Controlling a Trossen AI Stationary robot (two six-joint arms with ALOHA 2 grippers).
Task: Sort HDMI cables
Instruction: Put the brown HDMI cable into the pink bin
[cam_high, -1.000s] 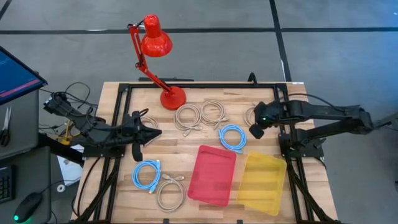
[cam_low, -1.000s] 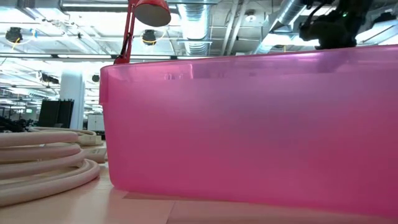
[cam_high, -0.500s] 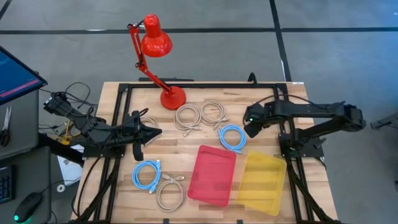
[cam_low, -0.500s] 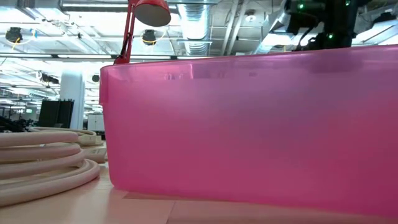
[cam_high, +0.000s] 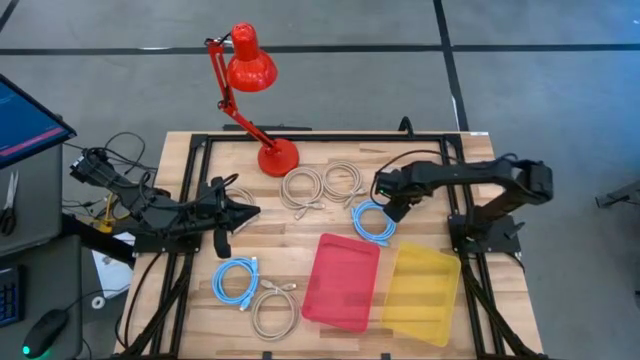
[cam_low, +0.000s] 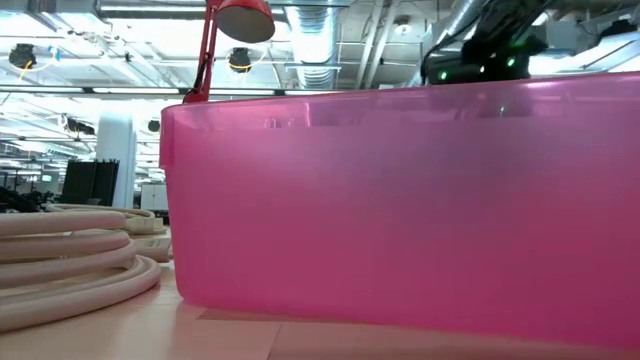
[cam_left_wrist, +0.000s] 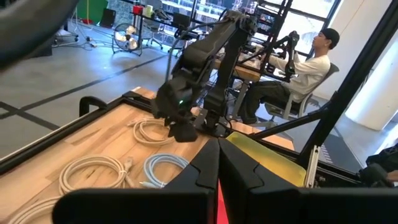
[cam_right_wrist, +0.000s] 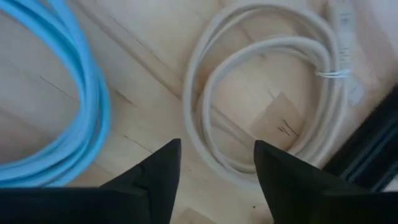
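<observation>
We're seeing bare wood lying open between the blue coil (cam_high: 374, 221) and left gripper (cam_high: 251, 211), while the red lamp (cam_high: 252, 62) and pink bin (cam_high: 342, 282) are blocking the back and front.

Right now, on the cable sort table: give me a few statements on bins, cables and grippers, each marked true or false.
1. The pink bin already holds a blue cable. False: nothing shows inside it.
2. The right gripper is open over the table, beside the blue cable near the bins. True; the right wrist view shows its fingers apart, holding nothing.
3. The yellow bin sits next to the pink bin. True.
4. The left gripper holds a beige cable. False: it waits at the table's left side, shut on nothing.
5. The red lamp stands between the two bins. False: its base is at the table's far edge.
</observation>
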